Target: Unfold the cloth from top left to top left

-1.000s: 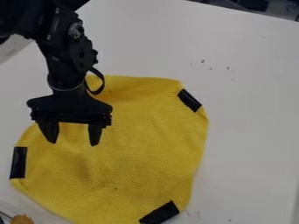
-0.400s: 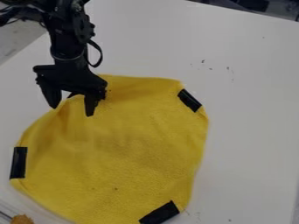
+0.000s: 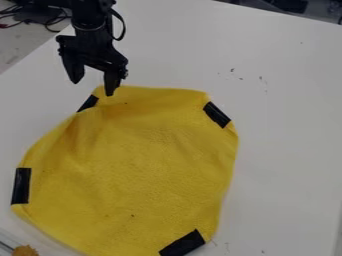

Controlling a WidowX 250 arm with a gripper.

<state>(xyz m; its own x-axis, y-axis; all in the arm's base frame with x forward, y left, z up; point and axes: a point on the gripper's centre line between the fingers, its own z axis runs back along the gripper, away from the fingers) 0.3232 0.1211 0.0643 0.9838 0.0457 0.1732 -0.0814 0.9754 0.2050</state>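
Observation:
The gripper (image 3: 93, 88) hangs at the upper left, over the cloth's top left corner, its two fingers apart with nothing between them. Its right fingertip overlaps the edge of the yellow cloth (image 3: 147, 165) in the view; whether they touch I cannot tell. The cloth lies spread on the white table, with black patches at its corners: top left, top right, left and bottom. Soft creases run along its upper left side, below the top left black patch (image 3: 88, 103).
The white table (image 3: 287, 125) extends to the right and behind the cloth. At the bottom left corner sits a small orange-brown object (image 3: 25, 250) beside a clear edge. Dark cables (image 3: 50, 22) lie beyond the table at the top left.
The gripper has moved up the view from over the cloth to its top left corner. That corner's black patch has come into sight, and the creases at the upper left have shifted.

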